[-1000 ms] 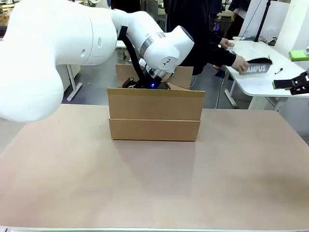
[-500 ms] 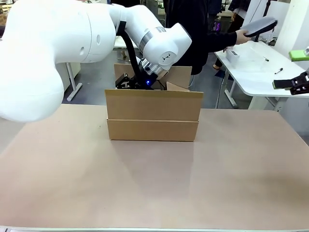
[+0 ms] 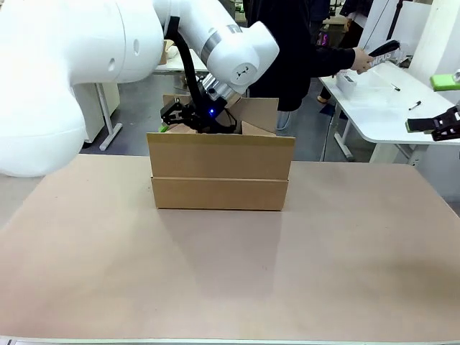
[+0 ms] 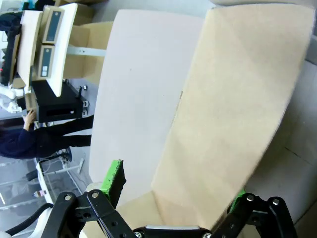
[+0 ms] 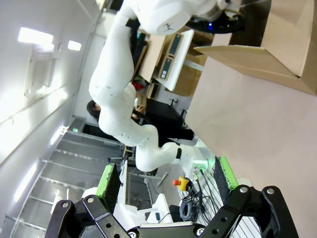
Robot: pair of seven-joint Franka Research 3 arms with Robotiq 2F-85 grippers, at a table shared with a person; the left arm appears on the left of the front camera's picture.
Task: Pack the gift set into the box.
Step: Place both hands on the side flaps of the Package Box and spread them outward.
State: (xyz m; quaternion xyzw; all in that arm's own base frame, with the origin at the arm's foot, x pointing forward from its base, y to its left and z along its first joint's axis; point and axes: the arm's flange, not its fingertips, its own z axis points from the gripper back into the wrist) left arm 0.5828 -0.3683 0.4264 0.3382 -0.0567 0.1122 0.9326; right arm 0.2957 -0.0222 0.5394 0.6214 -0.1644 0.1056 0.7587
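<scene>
1. One person in dark clothing stands behind the table at upper centre, a hand stretched right over a white side table, holding a dark object.
2. Blocking the upper left, the white left arm reaches over the box.
3. Plain brown corrugated cardboard, the box sits mid-frame on the table, flaps raised; I cannot see inside.
4. Spread wide, the left gripper straddles a cardboard flap between its green pads.
5. At the right edge the right gripper hangs clear; its wrist view shows its fingers apart, holding nothing.
6. The letters "AMPUS" are legible on the object in the person's hand.
</scene>
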